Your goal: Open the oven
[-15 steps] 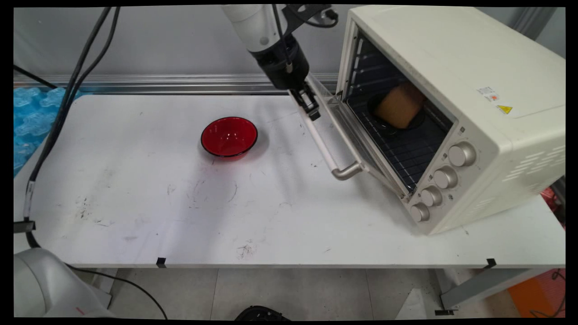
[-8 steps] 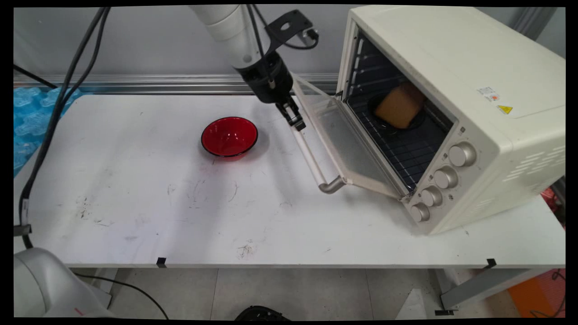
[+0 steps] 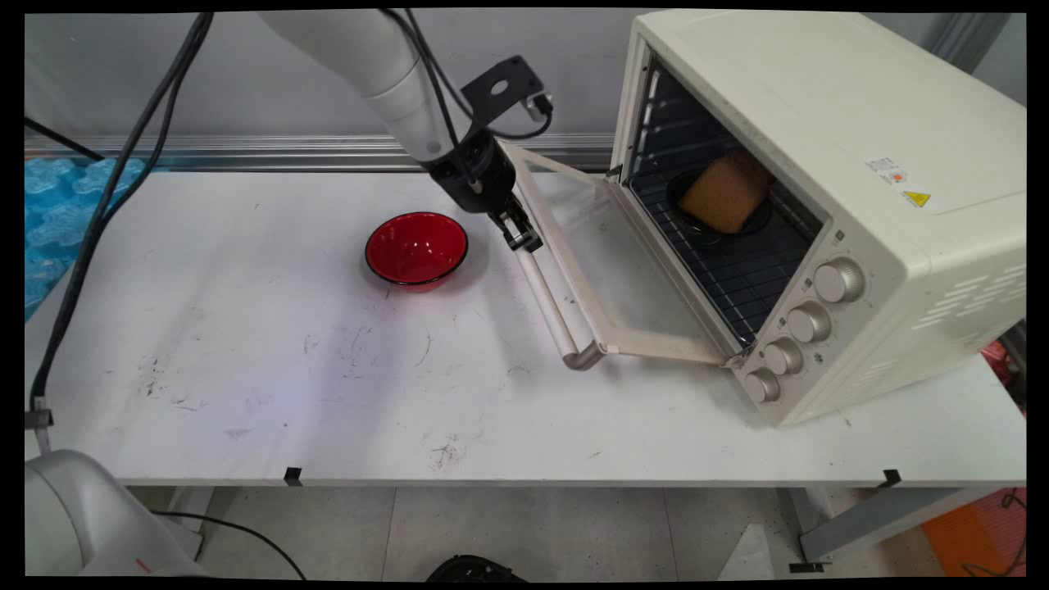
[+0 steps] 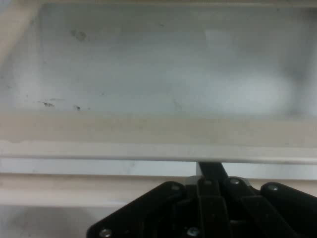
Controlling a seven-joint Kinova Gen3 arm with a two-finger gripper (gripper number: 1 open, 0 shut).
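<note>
On the white bench [image 3: 246,393], the black pincer [image 3: 521,237] is partway along the toaster oven door's handle bar [image 3: 547,305], its two fingers shut on nothing and resting against the bar. The glass door [image 3: 590,262] hangs partly open, tilted outward and down from its hinge at the foot of the cream toaster oven [image 3: 828,188], which stands at the bench's right end. In the hand view the handle bar [image 4: 148,151] runs across the frame just above the pincer's black linkage, with the door's glass pane [image 4: 158,64] beyond it. Inside the oven, a brown loaf of bread [image 3: 723,195] sits in a dark round dish [image 3: 758,220] on the wire rack [image 3: 737,279]. A red bowl [image 3: 416,248] stands on the bench just left of the pincer, apart from it. Four knobs [image 3: 799,328] line the oven's front panel.
</note>
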